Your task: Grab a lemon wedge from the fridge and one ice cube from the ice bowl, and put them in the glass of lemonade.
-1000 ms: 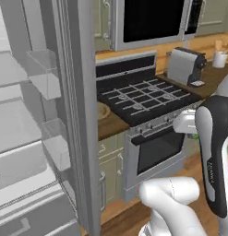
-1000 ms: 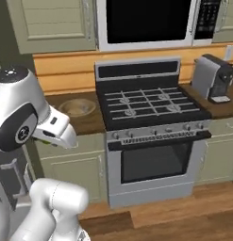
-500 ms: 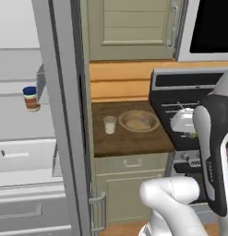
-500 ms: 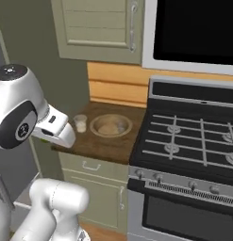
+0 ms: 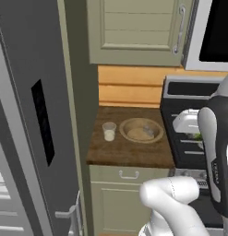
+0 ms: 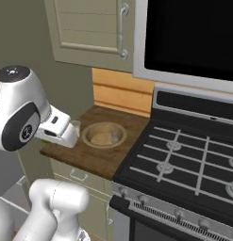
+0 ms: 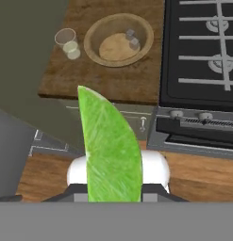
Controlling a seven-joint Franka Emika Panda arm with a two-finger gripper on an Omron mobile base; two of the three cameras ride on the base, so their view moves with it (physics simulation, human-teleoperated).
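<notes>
- lemon wedge (image 7: 111, 155) clamped in the gripper (image 7: 113, 188), standing up between the jaws, out over the floor in front of the counter (image 7: 113, 84)
- glass of lemonade (image 5: 109, 131) on the wood counter, just beside the ice bowl (image 5: 141, 130), fridge side
- ice bowl: looks like two cubes inside, too blurry to be sure
- fridge (image 5: 39, 115) door left of the counter, stove (image 6: 193, 164) on the other side

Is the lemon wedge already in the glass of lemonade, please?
No: in the hand view the lemon wedge sits in the gripper, well short of the glass of lemonade on the counter.
</notes>
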